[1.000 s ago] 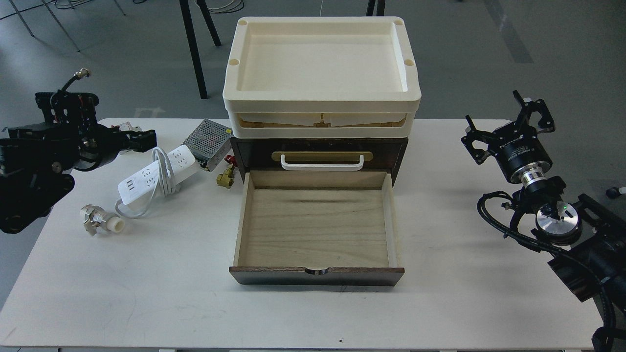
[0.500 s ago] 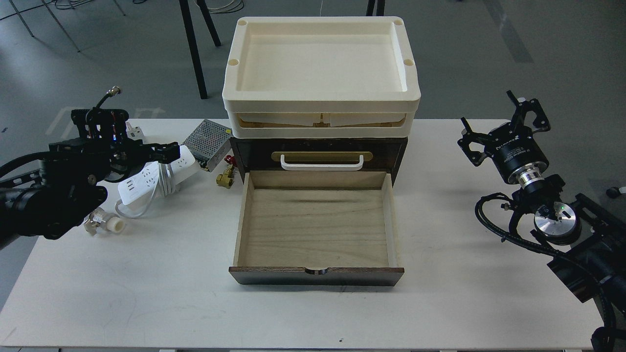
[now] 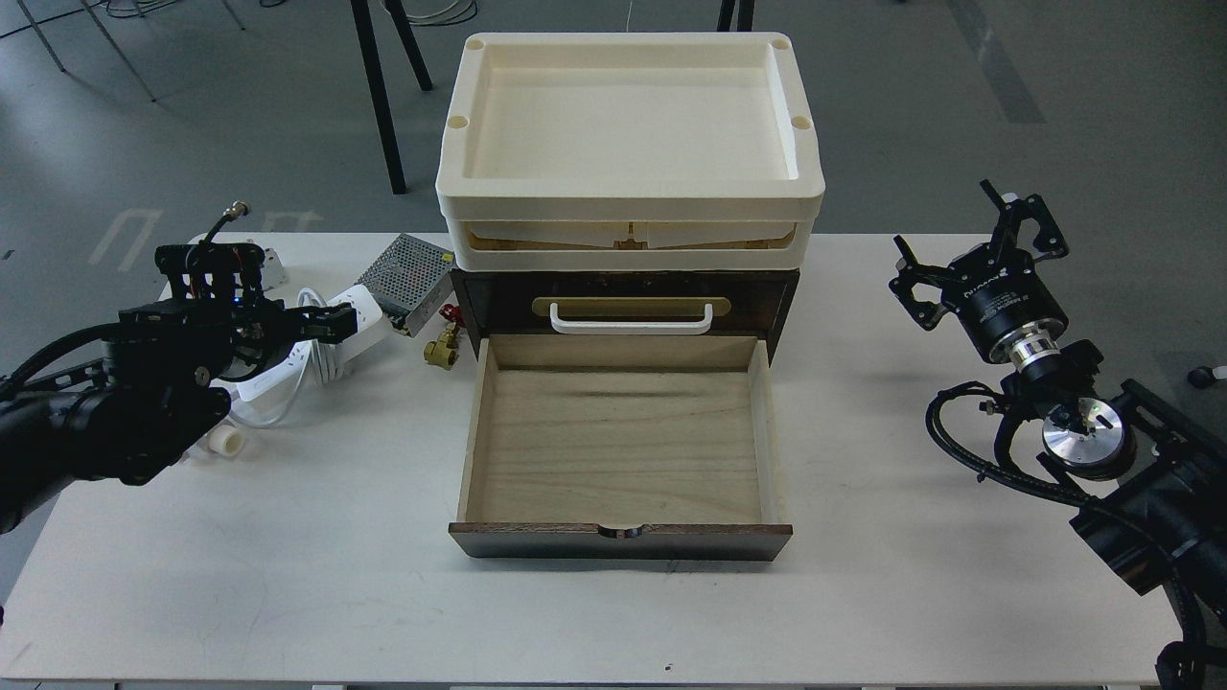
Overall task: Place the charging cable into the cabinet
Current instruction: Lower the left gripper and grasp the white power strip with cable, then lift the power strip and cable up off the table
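Head view: the charging cable lies on the table left of the cabinet, whose drawer stands open. The left gripper hovers over the strip; its opening cannot be told. The right gripper, right of the cabinet, is spread and empty. The looped cord could snag the metal box just left of the cabinet.

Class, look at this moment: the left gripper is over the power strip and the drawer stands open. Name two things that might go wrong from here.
1. The cord is looped loosely round the power strip; lifted, a loop may hang down and catch on the drawer wall.
2. The metal box and brass fitting lie close beside the strip, so the left gripper may knock them.
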